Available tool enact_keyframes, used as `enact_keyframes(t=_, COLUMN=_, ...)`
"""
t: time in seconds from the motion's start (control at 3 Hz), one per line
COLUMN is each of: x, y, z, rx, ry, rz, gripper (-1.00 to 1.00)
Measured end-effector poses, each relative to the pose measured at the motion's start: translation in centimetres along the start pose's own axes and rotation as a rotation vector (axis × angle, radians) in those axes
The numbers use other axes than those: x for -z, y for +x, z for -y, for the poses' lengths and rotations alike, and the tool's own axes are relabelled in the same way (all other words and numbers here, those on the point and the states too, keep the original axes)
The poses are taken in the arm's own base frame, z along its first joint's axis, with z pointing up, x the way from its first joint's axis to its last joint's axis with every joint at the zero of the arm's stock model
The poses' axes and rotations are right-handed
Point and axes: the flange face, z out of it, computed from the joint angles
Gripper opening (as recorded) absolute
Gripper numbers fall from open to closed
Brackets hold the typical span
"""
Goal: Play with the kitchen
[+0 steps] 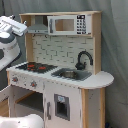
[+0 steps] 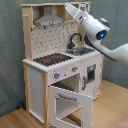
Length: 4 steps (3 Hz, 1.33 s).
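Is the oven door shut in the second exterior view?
No, the oven door hangs open, swung out from the kitchen front.

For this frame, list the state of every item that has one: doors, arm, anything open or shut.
kitchen: upright on the floor.
oven door: open, swung out toward the camera in the second exterior view.
faucet: upright, spout arching over the sink.
sink: nothing clearly visible inside.
hob: nothing on it.
arm: raised near the top of the kitchen; fingers visible in the first exterior view.
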Motion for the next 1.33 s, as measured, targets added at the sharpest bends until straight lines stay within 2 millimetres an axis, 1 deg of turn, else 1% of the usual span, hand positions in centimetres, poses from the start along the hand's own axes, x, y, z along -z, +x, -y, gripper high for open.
enact_keyframes(t=0.67, x=1.2, y=1.5, z=0.5, rx=-0.084, ry=-0.031, rz=0.124, gripper=1.00)
enact_keyframes(t=1.0, x=1.5, y=2.0, z=0.7, rx=-0.147, ry=-0.028, rz=0.180, gripper=1.00)
enact_keyframes(t=1.33, x=1.1, y=2.1, z=0.6, rx=-0.245, ry=-0.013, rz=0.237, gripper=1.00)
